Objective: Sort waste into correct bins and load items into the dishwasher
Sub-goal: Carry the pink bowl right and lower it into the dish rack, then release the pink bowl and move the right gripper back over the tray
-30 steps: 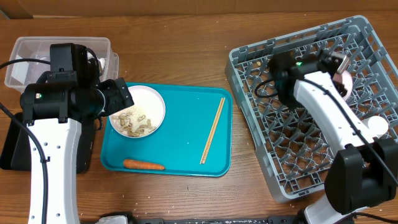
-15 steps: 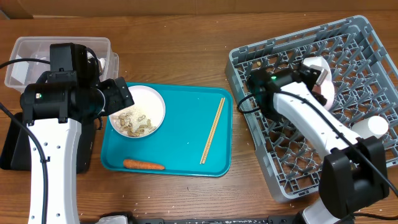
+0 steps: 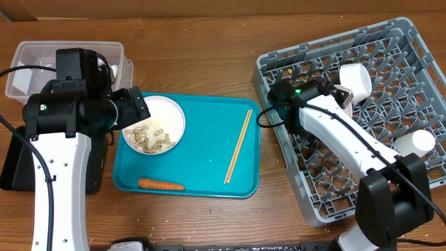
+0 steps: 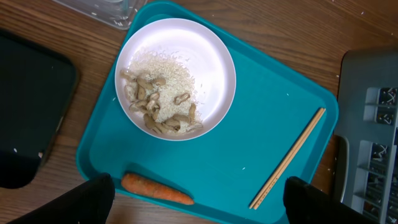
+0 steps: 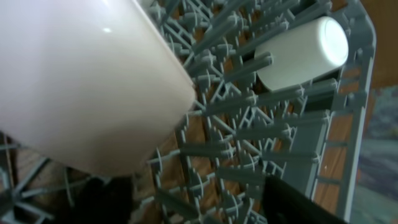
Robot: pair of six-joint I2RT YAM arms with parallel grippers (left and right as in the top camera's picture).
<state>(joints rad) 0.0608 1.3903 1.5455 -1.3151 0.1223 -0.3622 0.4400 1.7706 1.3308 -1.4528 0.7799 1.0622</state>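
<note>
On the teal tray (image 3: 209, 164) sit a white bowl (image 4: 205, 56) of beige food scraps and rice (image 4: 158, 102), an orange carrot (image 4: 155, 188) and a pair of wooden chopsticks (image 4: 287, 158). My left gripper (image 4: 199, 211) hovers open above the tray's back left corner, holding nothing. In the grey dish rack (image 3: 327, 174) a second white bowl (image 3: 357, 78) leans on the pegs beside my right gripper (image 3: 341, 94), whose jaws stand open around bare pegs. A small white cup (image 5: 301, 53) lies farther along the rack.
A clear plastic tub (image 3: 35, 59) stands at the back left, with a black tray (image 4: 31, 112) in front of it under my left arm. The rack's upright pegs (image 5: 249, 149) crowd closely around my right fingers.
My right gripper has opened and let go of the white bowl, which now rests in the rack; that arm has drawn back to the left. The left arm has not moved.
</note>
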